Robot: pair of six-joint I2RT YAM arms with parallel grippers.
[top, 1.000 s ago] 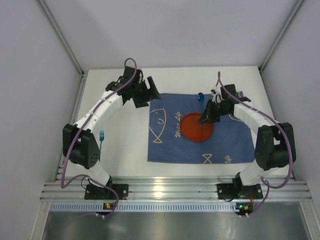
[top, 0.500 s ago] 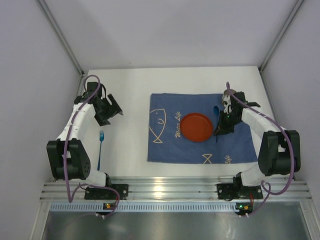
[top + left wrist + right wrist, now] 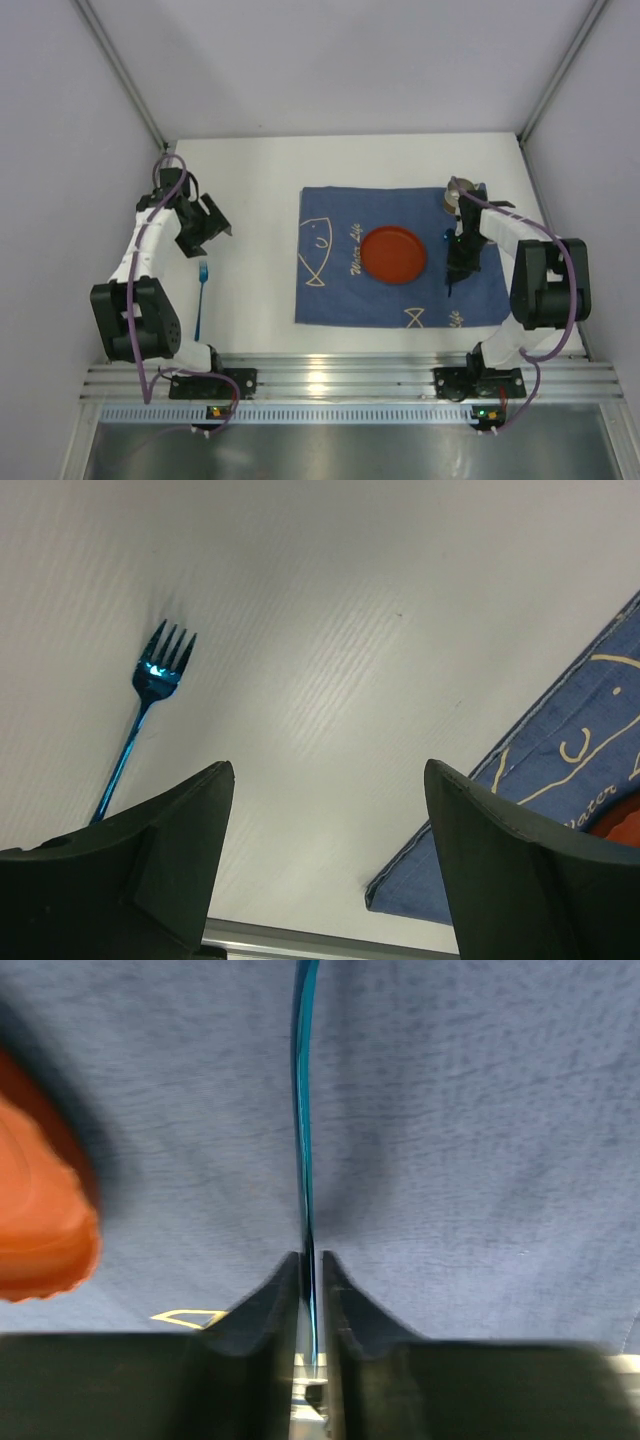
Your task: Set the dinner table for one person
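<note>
Left arm, change: it has swung away from the far left corner of the placemat and out to the left side of the dinner table.
Left gripper: the fingers are wide apart with nothing between them. It is tilted down over bare tabletop.
Fork: it lies flat on the white top, well left of the placemat, just ahead of the left gripper. It looks like the next pick.
Plate: red, in the middle of the placemat.
Right arm, change: it has carried the blue utensil from above the plate to the plate's right side.
Right gripper: it is low over the cloth, with the fingers pinched on the utensil's thin handle. I cannot tell whether the utensil touches down.
Cup: it stands at the placemat's far right corner.
Meaning: the right-hand piece seems about to be laid. The fork is not yet placed.
</note>
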